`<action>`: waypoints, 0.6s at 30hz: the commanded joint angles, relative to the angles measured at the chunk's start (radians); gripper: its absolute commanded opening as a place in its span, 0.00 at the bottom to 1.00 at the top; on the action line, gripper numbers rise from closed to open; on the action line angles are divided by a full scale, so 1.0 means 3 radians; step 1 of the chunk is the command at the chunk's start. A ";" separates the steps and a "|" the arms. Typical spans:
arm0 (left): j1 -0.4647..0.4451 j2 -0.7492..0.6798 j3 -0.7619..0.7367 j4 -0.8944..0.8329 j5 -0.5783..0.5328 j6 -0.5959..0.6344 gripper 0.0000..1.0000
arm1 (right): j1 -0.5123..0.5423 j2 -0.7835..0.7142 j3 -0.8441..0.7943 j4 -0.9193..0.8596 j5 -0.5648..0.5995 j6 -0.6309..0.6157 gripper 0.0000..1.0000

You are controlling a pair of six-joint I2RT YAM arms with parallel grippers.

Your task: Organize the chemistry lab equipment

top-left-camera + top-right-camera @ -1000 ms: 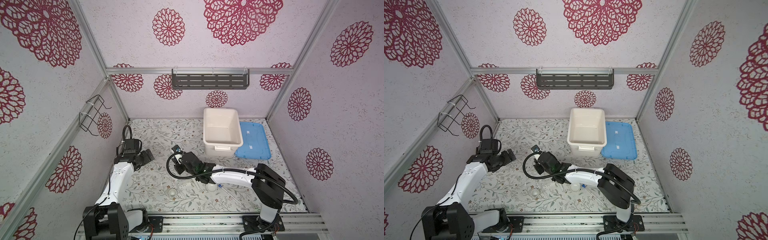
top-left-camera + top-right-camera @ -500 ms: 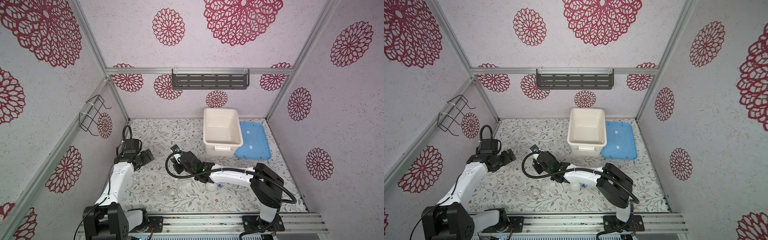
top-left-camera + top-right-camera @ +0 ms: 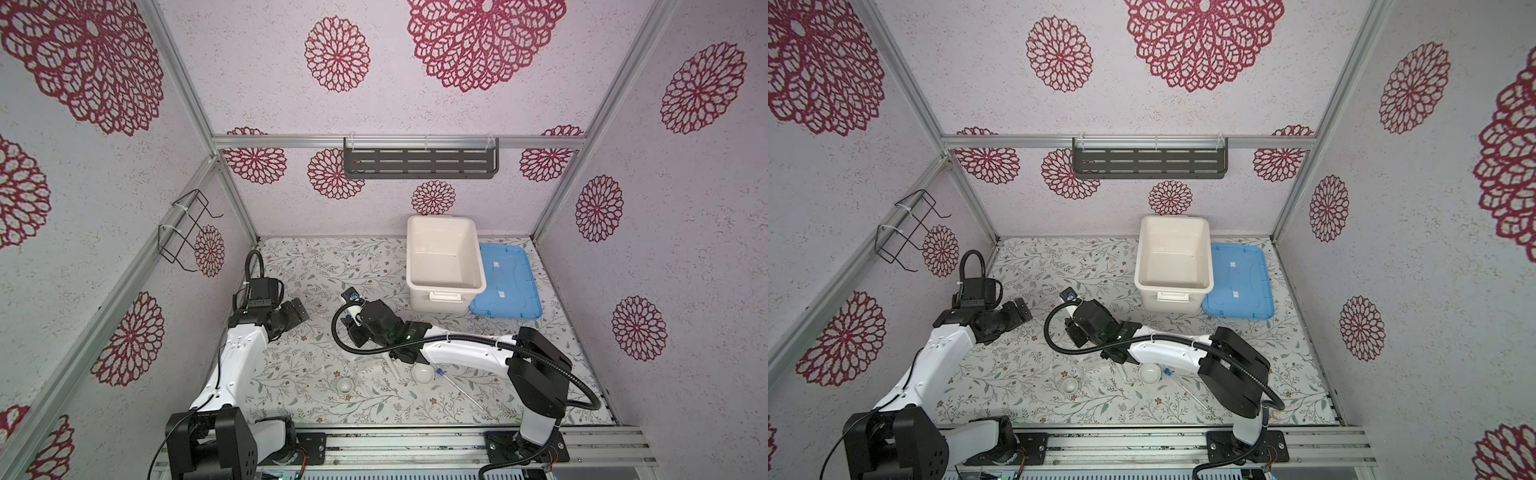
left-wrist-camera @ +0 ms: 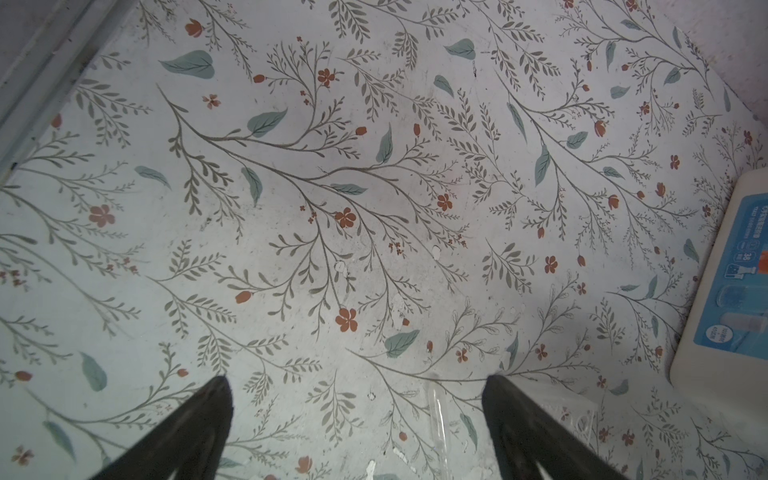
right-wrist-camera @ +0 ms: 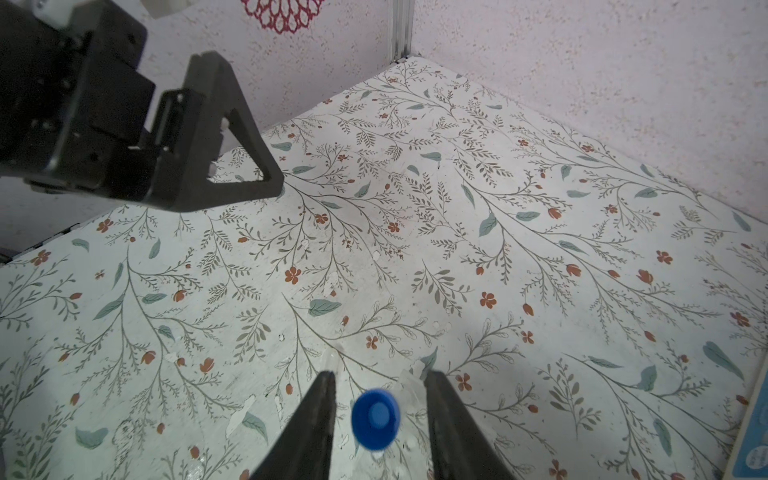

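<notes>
A slim clear tube with a blue cap (image 5: 376, 419) stands upright, seen end-on between my right gripper's (image 5: 380, 376) fingers with a gap on each side. The gripper is open, and bits of the clear tube stand (image 5: 411, 374) show around the cap. In both top views this gripper (image 3: 354, 332) hangs mid-floor above the stand (image 3: 370, 365). A second blue-capped tube (image 3: 457, 386) lies beside the white bowl (image 3: 423, 374). The smaller white dish (image 3: 345, 385) sits nearer the front. My left gripper (image 3: 300, 308) (image 4: 357, 380) hovers wide open and empty to the left.
The large white tub (image 3: 444, 262) stands at the back right with its blue lid (image 3: 505, 282) flat beside it. The tub's labelled end (image 4: 731, 291) shows in the left wrist view. A black finger (image 5: 232, 137) of the left gripper hangs close by in the right wrist view.
My right gripper's jaws have widened off the blue-capped tube. Both arms have hardly moved.
</notes>
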State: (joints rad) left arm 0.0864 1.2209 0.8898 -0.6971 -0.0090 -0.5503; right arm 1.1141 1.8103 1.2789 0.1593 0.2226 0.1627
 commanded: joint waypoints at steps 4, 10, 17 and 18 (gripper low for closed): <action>-0.0013 -0.0065 0.0015 0.0013 0.0015 -0.0002 0.97 | -0.0027 -0.0192 -0.0031 0.0005 -0.0095 0.0159 0.35; -0.0012 -0.0066 0.0015 0.0020 0.0010 -0.0002 0.97 | -0.0027 -0.0160 -0.0044 0.0036 -0.0062 0.0140 0.32; -0.0013 -0.0068 0.0015 0.0017 0.0011 -0.0003 0.97 | -0.0046 -0.0038 0.0095 -0.0005 -0.0006 0.0061 0.27; -0.0014 -0.0070 0.0015 0.0011 0.0009 -0.0002 0.97 | -0.0047 -0.0020 0.0104 -0.0007 -0.0006 0.0060 0.27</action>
State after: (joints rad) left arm 0.0864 1.2209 0.8898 -0.6971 -0.0090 -0.5503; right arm 1.1095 1.8095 1.2617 0.1513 0.2058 0.1848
